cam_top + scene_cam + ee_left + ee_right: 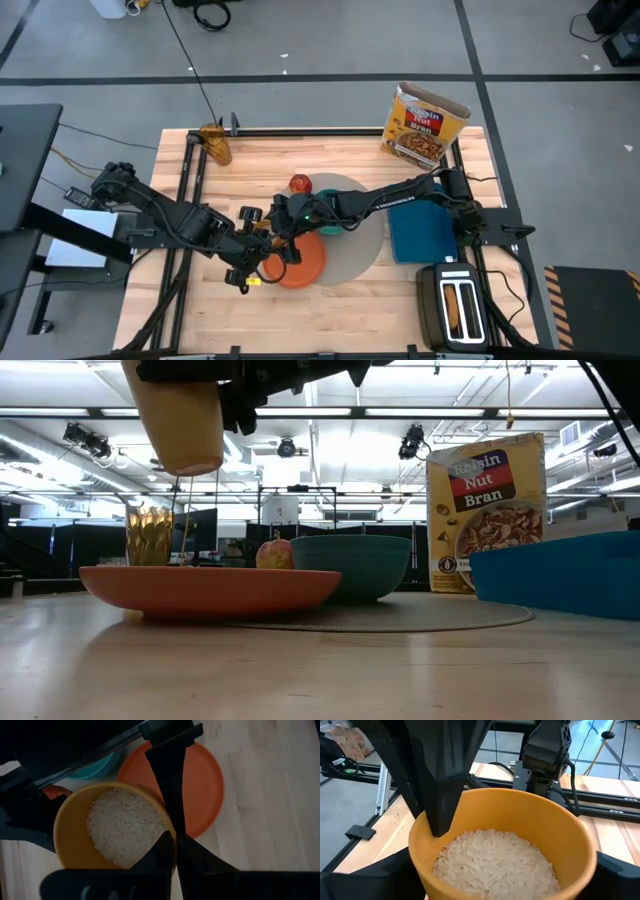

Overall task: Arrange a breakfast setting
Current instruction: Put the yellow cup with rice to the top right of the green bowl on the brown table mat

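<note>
Where cup hangs, above plate rim

Bare wood lies in front of the orange plate and left of it. On the grey placemat, teal bowl and red apple crowd behind; blue tray and toaster block the right

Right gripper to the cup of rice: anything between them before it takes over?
Nothing visible. The right gripper is open, its fingers already flanking the cup. The only other thing there is the left gripper, shut on the cup's rim with one finger inside it, clear of the sides.
</note>
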